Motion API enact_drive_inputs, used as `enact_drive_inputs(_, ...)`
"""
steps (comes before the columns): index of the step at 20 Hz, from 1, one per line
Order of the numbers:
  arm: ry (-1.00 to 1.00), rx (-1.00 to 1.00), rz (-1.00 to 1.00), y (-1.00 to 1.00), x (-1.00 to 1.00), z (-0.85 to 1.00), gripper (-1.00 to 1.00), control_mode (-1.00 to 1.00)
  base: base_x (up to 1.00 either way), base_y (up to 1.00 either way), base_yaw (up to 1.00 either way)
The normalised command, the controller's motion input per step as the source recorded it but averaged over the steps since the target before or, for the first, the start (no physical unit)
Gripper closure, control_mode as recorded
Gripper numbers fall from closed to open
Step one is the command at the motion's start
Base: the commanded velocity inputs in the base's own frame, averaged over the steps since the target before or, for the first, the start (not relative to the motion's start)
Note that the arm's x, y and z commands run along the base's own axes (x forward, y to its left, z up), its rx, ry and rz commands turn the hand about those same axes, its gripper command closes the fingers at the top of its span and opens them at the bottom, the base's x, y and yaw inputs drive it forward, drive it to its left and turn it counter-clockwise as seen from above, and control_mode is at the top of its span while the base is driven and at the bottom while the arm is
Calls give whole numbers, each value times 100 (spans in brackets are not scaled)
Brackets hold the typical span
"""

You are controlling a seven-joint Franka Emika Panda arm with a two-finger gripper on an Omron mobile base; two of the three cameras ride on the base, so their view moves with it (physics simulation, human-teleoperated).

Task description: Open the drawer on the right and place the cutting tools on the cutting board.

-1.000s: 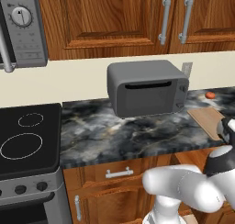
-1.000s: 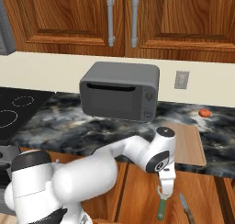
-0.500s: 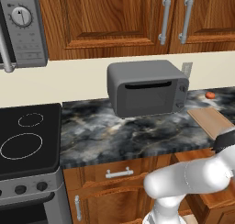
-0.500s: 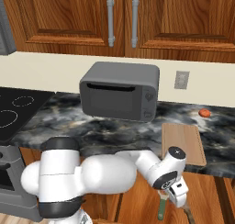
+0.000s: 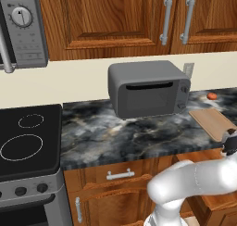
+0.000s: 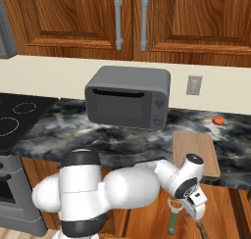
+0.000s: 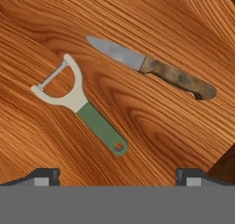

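- In the hand view the pincer hangs over the wooden floor of the drawer, its two dark tips standing wide apart at the bottom corners with nothing between them.
- Two cutting tools lie on that drawer floor, apart from each other and untouched by the tips.
- The peeler has a cream Y-shaped head with a thin blade across it and a green handle with a hole at its end; it lies slantwise, and the handle end points toward the gap between the tips.
- The knife has a grey blade and a mottled brown handle; it lies slantwise too, beyond the peeler, at a clear angle to the peeler's handle.
- In the right base view the arm bends down below the front edge of the counter, and the pincer is lowered there, just beside the peeler, which shows as a green handle and pale head.
- The cutting board lies flat at the front edge of the counter, toward its right end, bare on top.
- A grey toaster oven stands left of the board, against the back wall.
- A small red-orange round thing sits behind the board, near the counter's back edge.
- In the left base view a black stove top borders the counter's left end.
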Motion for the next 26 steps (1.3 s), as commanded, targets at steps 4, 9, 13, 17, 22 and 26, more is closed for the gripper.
enact_drive_inputs(4,6,-3,6,0,6,-40,-100,-100,0,0,0)
enact_drive_inputs(9,0,0,9,0,0,-45,-100,-100,0,0,0)
enact_drive_inputs(13,0,0,5,0,0,-10,-100,-100,0,0,0)
enact_drive_inputs(17,0,0,7,0,-10,-12,-100,-100,0,0,0)
enact_drive_inputs(22,0,0,13,4,-10,-24,-100,-100,0,0,0)
enact_drive_inputs(26,0,0,11,15,-2,-18,-100,-100,0,0,0)
